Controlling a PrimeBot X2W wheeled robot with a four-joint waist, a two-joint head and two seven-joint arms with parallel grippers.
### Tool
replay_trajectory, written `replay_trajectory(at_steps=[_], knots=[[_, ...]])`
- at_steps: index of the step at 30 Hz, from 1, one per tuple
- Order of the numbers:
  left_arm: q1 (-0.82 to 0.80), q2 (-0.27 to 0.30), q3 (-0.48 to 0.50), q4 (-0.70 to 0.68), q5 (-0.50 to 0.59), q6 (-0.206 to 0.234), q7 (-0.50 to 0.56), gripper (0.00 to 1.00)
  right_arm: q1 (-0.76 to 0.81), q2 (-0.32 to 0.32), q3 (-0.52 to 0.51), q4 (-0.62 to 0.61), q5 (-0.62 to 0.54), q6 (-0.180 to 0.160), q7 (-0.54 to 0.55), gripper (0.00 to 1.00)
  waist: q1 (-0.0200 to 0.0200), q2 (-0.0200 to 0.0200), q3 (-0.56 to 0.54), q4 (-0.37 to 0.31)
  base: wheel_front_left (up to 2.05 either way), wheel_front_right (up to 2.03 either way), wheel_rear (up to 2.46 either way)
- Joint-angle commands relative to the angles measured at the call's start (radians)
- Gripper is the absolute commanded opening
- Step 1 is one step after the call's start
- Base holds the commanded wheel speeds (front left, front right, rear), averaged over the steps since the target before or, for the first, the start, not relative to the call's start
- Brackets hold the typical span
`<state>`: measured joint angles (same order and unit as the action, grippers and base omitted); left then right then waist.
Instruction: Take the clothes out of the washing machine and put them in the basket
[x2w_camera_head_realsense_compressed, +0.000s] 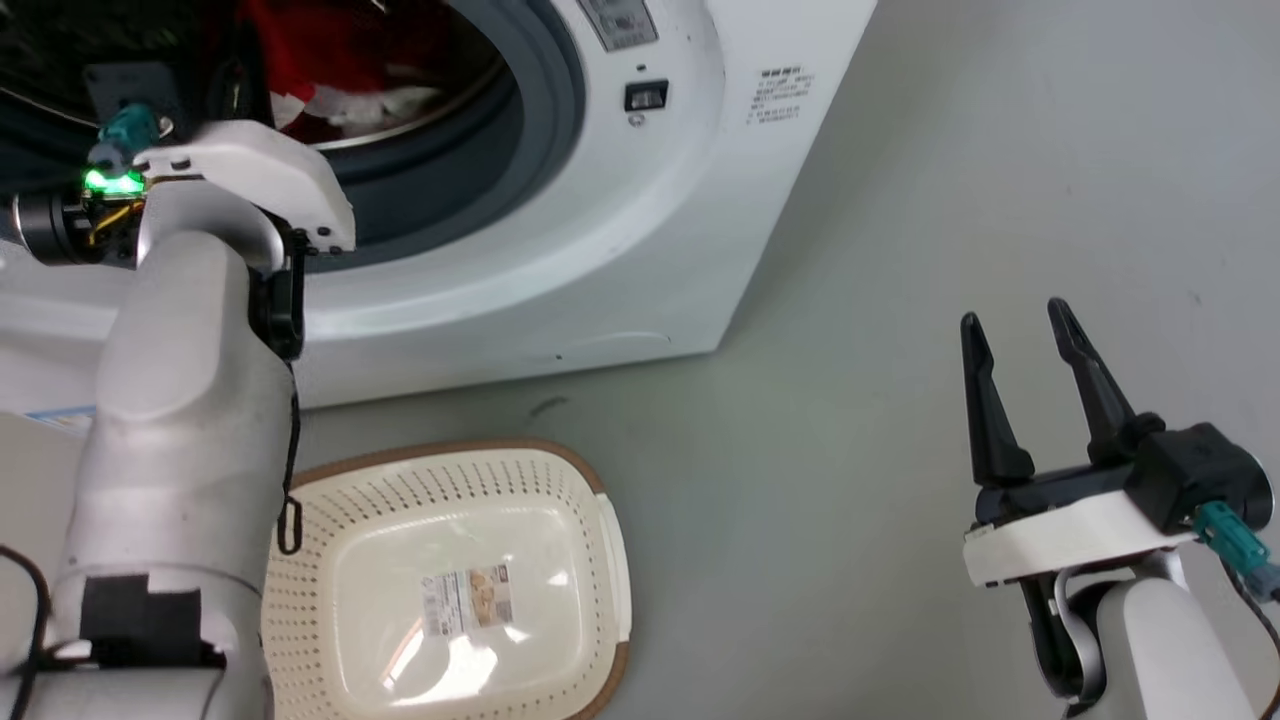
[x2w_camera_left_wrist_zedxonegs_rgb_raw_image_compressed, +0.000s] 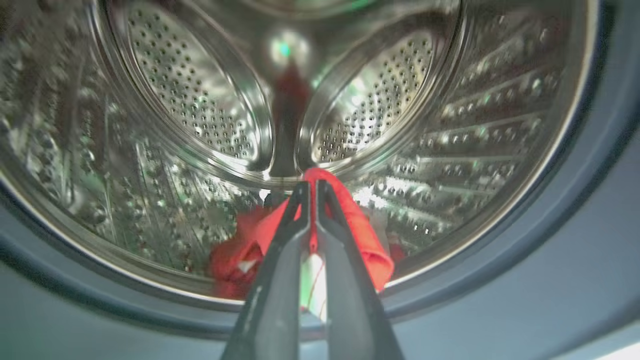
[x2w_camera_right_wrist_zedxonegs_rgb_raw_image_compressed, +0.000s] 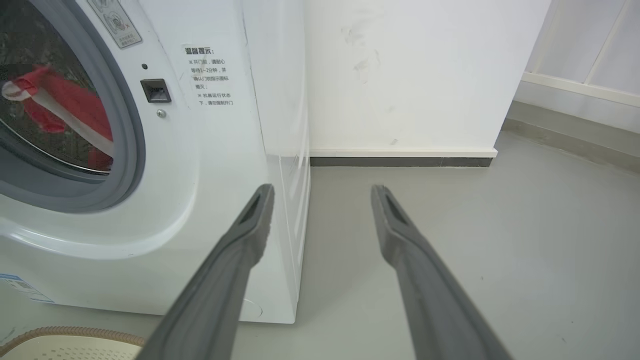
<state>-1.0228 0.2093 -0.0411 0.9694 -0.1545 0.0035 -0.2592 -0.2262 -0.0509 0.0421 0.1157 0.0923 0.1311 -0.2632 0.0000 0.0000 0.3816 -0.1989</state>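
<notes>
Nearest the robot, the basket (x2w_camera_head_realsense_compressed: 400, 490) sat on the smooth grey floor (x2w_camera_head_realsense_compressed: 850, 450). It was a rounded rectangle of cream plastic with perforated walls, a brown woven-look rim and a paper label on its glossy bottom. To its right, well apart, the right tool (x2w_camera_head_realsense_compressed: 1013, 312) hovered over the floor, its two long tapered dark fingers spread with nothing between them.

The pale left forearm (x2w_camera_head_realsense_compressed: 180, 400) reached up past the basket's left edge into the mouth of the washer (x2w_camera_head_realsense_compressed: 640, 250), a white box with a broad curved front. Inside the round grey rubber gasket (x2w_camera_left_wrist_zedxonegs_rgb_raw_image_compressed: 600, 150), the left tool (x2w_camera_left_wrist_zedxonegs_rgb_raw_image_compressed: 311, 184) was clenched on a fold of the clothes (x2w_camera_left_wrist_zedxonegs_rgb_raw_image_compressed: 365, 235). This soft bright red fabric hung to either side of the fingers, just inside the lower lip of the opening.

Beyond it, the shiny steel drum (x2w_camera_left_wrist_zedxonegs_rgb_raw_image_compressed: 190, 100) curved away, dotted with small holes and ribbed along its wall.
</notes>
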Motion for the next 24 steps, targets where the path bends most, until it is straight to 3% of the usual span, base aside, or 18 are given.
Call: replay_trajectory(at_steps=[1,8,16,23,24], knots=[[0.032,-0.004,0.011,-0.054,-0.005,0.005,-0.007,0.0,0.018,0.001,-0.003,0.004,-0.004,-0.001,-0.002,1.0,0.0,0.0,-0.056,0.028,0.0,0.0,0.0],[0.219,-0.028,0.054,-0.28,-0.003,-0.009,-0.008,0.0,0.076,0.001,-0.022,0.009,-0.009,-0.001,-0.002,1.0,0.0,0.0,-0.146,0.053,0.0,0.0,0.0],[0.388,-0.067,0.068,-0.444,0.013,-0.028,-0.009,0.0,0.142,0.001,-0.046,0.014,-0.002,-0.001,-0.002,1.0,0.0,0.0,-0.235,0.083,0.0,0.0,0.0],[0.505,-0.101,0.041,-0.639,0.03,-0.046,-0.006,0.0,0.187,0.001,-0.063,-0.003,0.0,-0.001,-0.002,1.0,0.0,0.0,-0.296,0.12,0.0,0.0,0.0],[0.555,-0.113,0.023,-0.733,0.037,-0.047,-0.006,0.0,0.208,0.001,-0.067,-0.007,-0.003,-0.001,0.0,1.0,0.0,0.0,-0.32,0.137,0.0,0.0,0.0]])
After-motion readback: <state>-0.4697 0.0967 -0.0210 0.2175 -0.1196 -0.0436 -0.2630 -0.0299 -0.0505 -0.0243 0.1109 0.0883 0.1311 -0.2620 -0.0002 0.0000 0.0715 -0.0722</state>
